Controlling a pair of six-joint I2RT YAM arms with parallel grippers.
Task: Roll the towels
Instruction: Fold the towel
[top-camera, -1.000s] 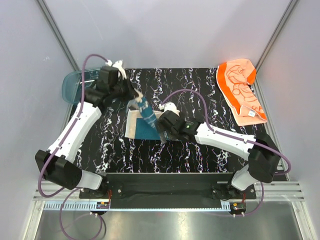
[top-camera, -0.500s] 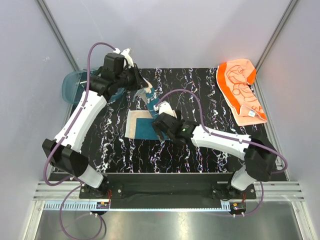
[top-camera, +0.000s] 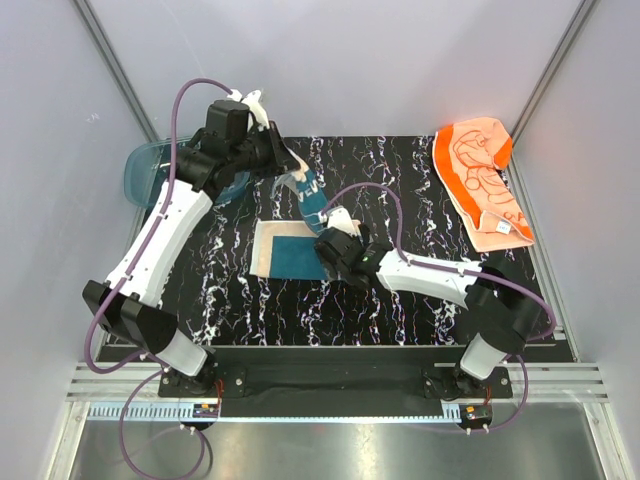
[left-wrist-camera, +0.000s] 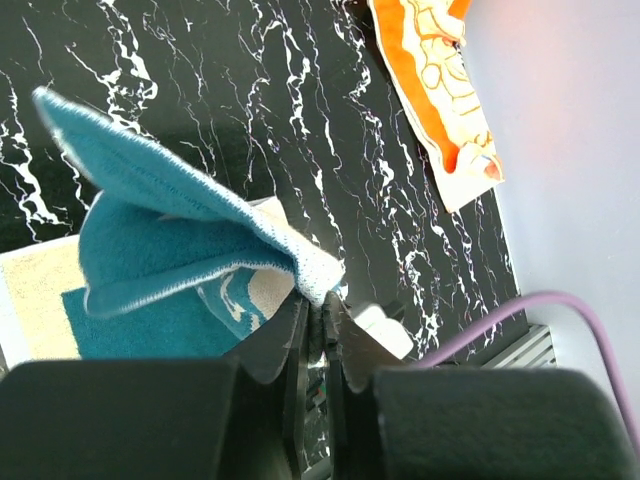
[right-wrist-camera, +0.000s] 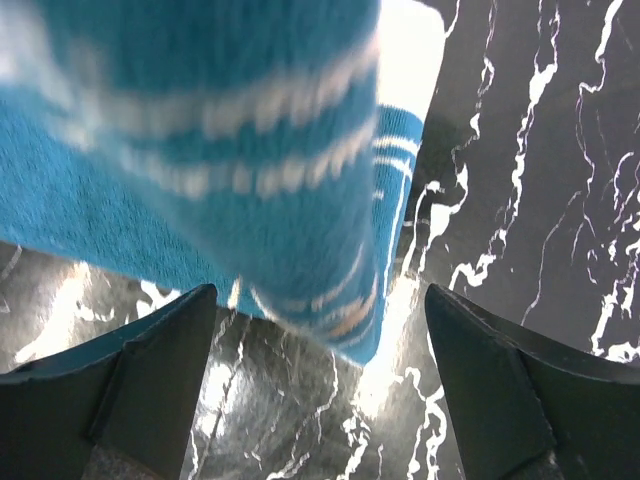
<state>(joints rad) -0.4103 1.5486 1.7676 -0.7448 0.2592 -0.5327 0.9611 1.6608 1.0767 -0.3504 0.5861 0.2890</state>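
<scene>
The teal towel lies partly flat on the black marbled mat. One corner of it is pulled up into the air, and my left gripper is shut on that corner. In the left wrist view the cream-edged corner of the teal towel is pinched at my left gripper. My right gripper stands open low at the towel's right edge. In the right wrist view the teal towel hangs just ahead of the right gripper, with a fold between the open fingers. The orange towel lies spread at the back right.
A translucent blue tub sits at the back left, off the mat's corner. Pale walls with metal posts close in the back and both sides. The orange towel reaches the mat's right edge.
My left gripper has lifted the teal towel's corner higher and toward the back, stretching the cloth upward. The right arm has stayed close to the towel's right edge.
</scene>
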